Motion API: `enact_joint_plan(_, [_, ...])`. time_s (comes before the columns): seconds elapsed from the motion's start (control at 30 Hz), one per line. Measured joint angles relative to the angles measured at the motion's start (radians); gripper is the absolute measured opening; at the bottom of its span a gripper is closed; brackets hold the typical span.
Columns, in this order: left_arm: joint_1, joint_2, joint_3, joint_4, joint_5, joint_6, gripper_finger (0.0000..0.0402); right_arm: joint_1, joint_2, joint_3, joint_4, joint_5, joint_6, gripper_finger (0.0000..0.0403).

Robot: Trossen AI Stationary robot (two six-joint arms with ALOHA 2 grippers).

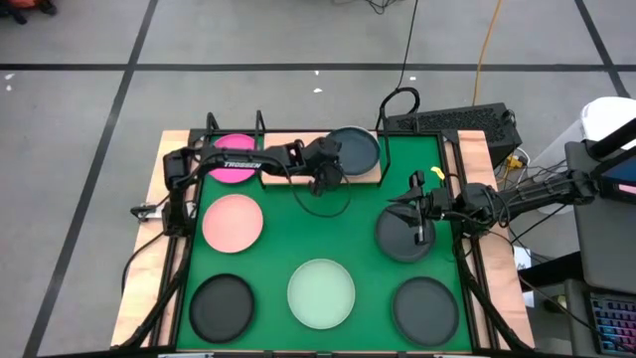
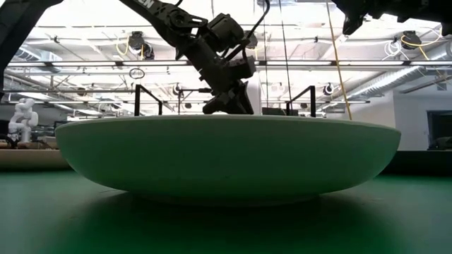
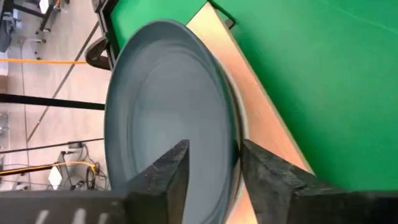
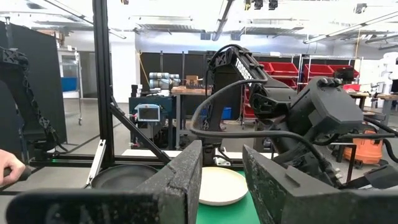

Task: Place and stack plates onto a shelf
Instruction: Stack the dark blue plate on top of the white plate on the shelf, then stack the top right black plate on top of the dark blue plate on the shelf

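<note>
Placing step: left tool (image 3: pixel 214 165) straddling rim of dark plate (image 1: pixel 353 149) on shelf (image 1: pixel 370 176), fingers parted. Next: withdrawal. Right tool (image 1: pixel 421 207) open, empty.

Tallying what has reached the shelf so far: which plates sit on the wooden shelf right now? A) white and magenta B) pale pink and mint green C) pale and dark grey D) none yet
C: the high view shows a pale plate on the shelf's right half and a dark grey plate on top of it, the left hand at that plate's rim.
</note>
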Motion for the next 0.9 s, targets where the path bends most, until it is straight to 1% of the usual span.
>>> enact_joint_plan(0.17, [-0.023, -0.002, 0.000, 0.007, -0.042, 0.000, 0.0180, 0.000, 0.000, 0.000, 0.000, 0.000, 0.000, 0.0098])
enact_joint_plan(0.37, [-0.054, -0.056, 0.000, 0.001, -0.064, -0.017, 0.0184, 0.000, 0.000, 0.000, 0.000, 0.000, 0.000, 0.0098])
enact_joint_plan(0.53, [-0.078, -0.170, 0.000, -0.020, -0.062, -0.161, 0.0184, 0.000, 0.000, 0.000, 0.000, 0.025, 0.003, 0.0098])
enact_joint_plan(0.73, [-0.110, -0.333, -0.003, -0.074, -0.004, -0.354, 0.0184, 0.000, 0.000, 0.000, -0.024, 0.028, 0.023, 0.0098])
enact_joint_plan(0.83, [-0.136, -0.403, -0.041, -0.041, -0.003, -0.378, 0.0184, 0.000, 0.000, 0.000, -0.050, 0.028, 0.051, 0.0098])
enact_joint_plan(0.9, [-0.156, -0.449, -0.087, 0.022, -0.002, -0.381, 0.0184, 0.000, 0.000, 0.000, -0.069, 0.028, 0.073, 0.0098])
